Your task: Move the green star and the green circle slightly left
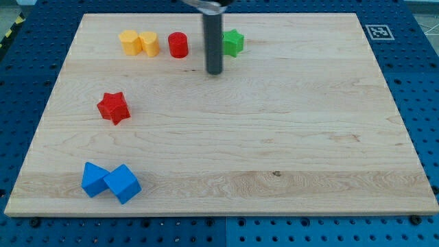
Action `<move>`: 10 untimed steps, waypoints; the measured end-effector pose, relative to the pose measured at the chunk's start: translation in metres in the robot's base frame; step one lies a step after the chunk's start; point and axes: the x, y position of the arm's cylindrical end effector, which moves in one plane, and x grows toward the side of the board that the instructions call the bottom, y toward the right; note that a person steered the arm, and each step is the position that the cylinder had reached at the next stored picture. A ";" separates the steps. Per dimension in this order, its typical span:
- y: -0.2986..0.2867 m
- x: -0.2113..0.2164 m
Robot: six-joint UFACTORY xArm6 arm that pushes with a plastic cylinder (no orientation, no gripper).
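Green and matte, the green star [234,42] lies near the top edge of the wooden board [288,137], a little right of the board's centre line. Its points are short and blunt, and its upper face is flat. Its left side is partly hidden behind the rod [214,38]. A green circle cannot be made out anywhere on the board.

The rod is a straight, dark, smooth cylinder entering from the view's top. My tip [215,72] rests on the board just below and to the left of the green star. The rod carries no jaws or hand, so it holds nothing; whether its shaft touches the star cannot be told from this view.

To the view's left of the rod, a row of blocks lies along the top edge. The red cylinder [178,44] stands upright, near the rod but apart from it. Further left, two yellow blocks touch side by side: the yellow block on the right [149,43] and the yellow hexagon-like block [129,42] on the left.

A red star [113,107] lies alone near the left edge, well apart from the top row. At the lower left corner, two blue blocks touch: a blue block [93,179] and a blue cube [123,183].

The board is pale wood with lengthwise grain, resting on a blue perforated table [418,82].
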 end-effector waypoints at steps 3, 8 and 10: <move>0.048 -0.039; 0.015 -0.085; 0.019 -0.079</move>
